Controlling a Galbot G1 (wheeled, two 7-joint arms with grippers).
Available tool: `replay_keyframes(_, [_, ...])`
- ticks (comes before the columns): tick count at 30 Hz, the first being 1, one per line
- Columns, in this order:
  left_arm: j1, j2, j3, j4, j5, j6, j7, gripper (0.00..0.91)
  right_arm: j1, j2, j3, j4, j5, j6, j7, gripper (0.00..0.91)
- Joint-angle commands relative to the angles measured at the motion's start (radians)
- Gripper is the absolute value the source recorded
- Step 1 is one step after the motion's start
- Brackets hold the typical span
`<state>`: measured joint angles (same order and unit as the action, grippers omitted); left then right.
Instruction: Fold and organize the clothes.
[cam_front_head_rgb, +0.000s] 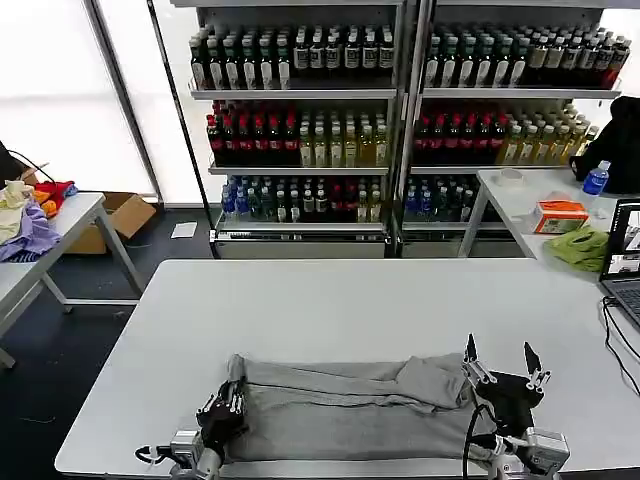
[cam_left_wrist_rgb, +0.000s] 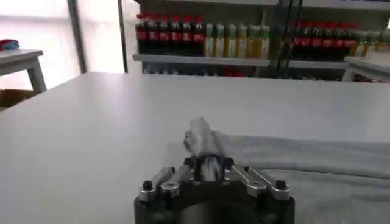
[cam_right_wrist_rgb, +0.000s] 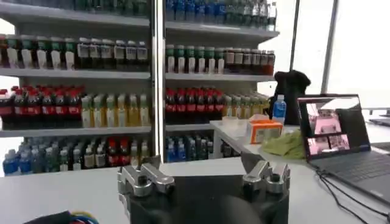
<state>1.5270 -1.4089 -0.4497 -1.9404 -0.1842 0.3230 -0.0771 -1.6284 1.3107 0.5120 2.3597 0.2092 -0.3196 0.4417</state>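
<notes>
Left end effector (cam_front_head_rgb: 226, 408) clamped on left edge of grey shirt (cam_front_head_rgb: 350, 405). Shirt lies folded lengthwise along near edge of white worktop (cam_front_head_rgb: 330, 300). Right end effector (cam_front_head_rgb: 500, 365) fingers apart, raised beside shirt's right end, holding nothing.

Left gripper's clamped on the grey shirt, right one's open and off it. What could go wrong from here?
1. The left gripper pinches only a small bunch of the grey shirt; it may slip out when pulled.
2. The right gripper is open beside the shirt, so a one-sided pull could skew the fold.
3. The shirt lies near the table front edge and could slide off.
</notes>
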Motion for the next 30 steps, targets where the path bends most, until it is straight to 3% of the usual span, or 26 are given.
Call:
replay_keyframes(1, [0.002, -0.005, -0.003, 0.015, 0.017, -0.027, 0.011, 0.000, 0.004, -0.001, 0.001, -0.005, 0.001, -0.001, 0.000, 0.907])
replay_keyframes(6, [-0.008, 0.013, -0.060, 0.001, 0.010, -0.051, 0.007, 0.000, 0.014, -0.005, -0.001, -0.017, 0.005, -0.001, 0.000, 0.907])
replay_keyframes(10, [-0.006, 0.087, -0.167, -0.019, -0.033, -0.050, 0.009, 0.000, 0.033, -0.007, -0.002, -0.031, 0.012, -0.005, 0.001, 0.907])
replay_keyframes(13, [-0.017, 0.206, -0.356, -0.027, -0.102, -0.031, 0.015, 0.000, 0.045, -0.008, -0.009, -0.037, 0.016, -0.008, 0.001, 0.907])
replay_keyframes(17, [-0.007, 0.455, -0.588, 0.033, -0.210, -0.021, 0.030, 0.000, 0.061, -0.007, -0.020, -0.046, 0.020, -0.011, 0.000, 0.907])
replay_keyframes(22, [0.007, 0.633, -0.744, 0.216, -0.234, -0.045, 0.061, 0.000, 0.077, -0.007, -0.031, -0.049, 0.023, -0.017, -0.002, 0.907])
replay_keyframes(25, [0.010, 0.667, -0.748, 0.229, -0.222, -0.048, 0.068, 0.000, 0.080, -0.007, -0.032, -0.048, 0.025, -0.020, -0.002, 0.907])
replay_keyframes(27, [0.009, 0.641, -0.715, 0.173, -0.205, -0.040, 0.068, 0.000, 0.081, -0.006, -0.030, -0.047, 0.025, -0.022, -0.001, 0.907])
replay_keyframes(30, [-0.001, 0.546, -0.586, 0.065, -0.182, -0.012, 0.054, 0.000, 0.074, -0.005, -0.022, -0.040, 0.026, -0.022, 0.000, 0.907])
